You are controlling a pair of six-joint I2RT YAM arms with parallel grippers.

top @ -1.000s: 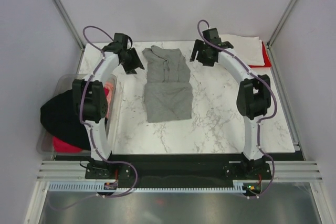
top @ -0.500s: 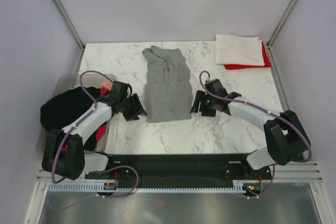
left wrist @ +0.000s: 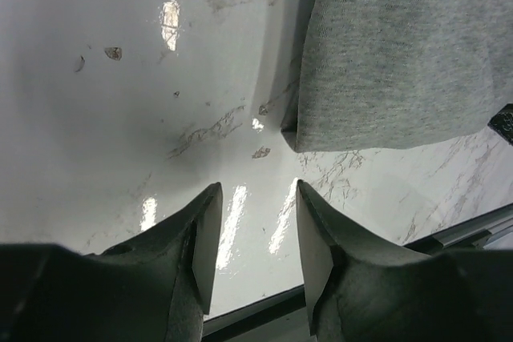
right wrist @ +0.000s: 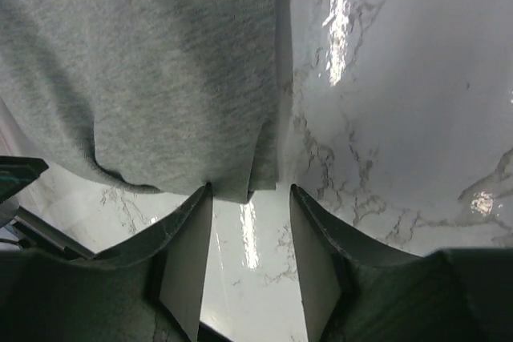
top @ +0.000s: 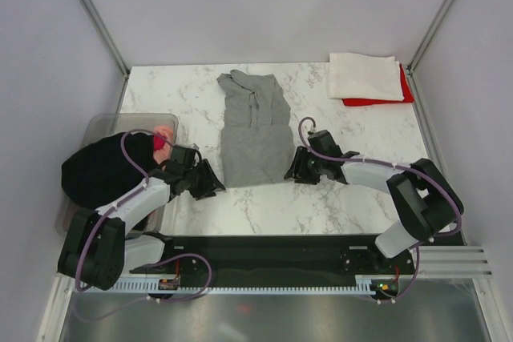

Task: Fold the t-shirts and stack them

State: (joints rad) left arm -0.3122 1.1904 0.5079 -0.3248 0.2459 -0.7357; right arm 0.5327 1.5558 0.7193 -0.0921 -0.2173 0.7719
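Both arms pulled back to one grey shirt's [top: 255, 150] near edge: left gripper [left wrist: 256, 190] fingers apart beside its left corner, right gripper [right wrist: 250, 190] fingers apart around its right corner, unclamped. At left, one tub [top: 120, 120] holds one black shirt [top: 100, 170] and one pink shirt [top: 164, 135]. Far right, one white shirt [top: 365, 76] lies on one red shirt [top: 373, 102].

The marble table [top: 353, 198] carries a grey t-shirt [top: 255, 142] and a red t-shirt [top: 369, 102] beneath a white t-shirt [top: 365, 76].
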